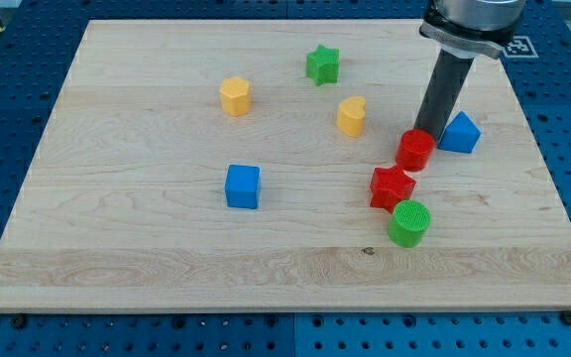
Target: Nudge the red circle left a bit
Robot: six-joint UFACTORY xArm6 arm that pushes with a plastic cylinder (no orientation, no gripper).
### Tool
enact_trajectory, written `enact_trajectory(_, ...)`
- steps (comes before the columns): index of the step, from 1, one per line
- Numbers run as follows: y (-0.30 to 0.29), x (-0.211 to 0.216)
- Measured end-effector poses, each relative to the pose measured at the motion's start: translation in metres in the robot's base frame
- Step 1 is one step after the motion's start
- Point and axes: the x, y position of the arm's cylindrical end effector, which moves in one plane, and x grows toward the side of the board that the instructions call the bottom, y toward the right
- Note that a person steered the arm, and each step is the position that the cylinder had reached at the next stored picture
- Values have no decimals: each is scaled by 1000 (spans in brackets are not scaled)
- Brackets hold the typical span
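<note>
My tip (423,132) at the red circle's (415,150) top-right edge, rod near-upright; no claw visible.

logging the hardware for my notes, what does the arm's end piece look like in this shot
A straight dark, near-black round rod, my tip, hangs from a wider grey metallic collar with a dark band at the view's top. No cables show. A black-and-white square marker pattern lies beside the collar.

The red circle (415,151) hides my tip (422,132); the arm above the collar is cut by the view's top.
</note>
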Motion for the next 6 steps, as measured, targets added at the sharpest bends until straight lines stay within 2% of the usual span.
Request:
enact_trajectory(1, 20, 0)
enact_trajectory(2, 50, 17)
enact_trajectory(3, 55, 35)
enact_trajectory(6, -2, 40)
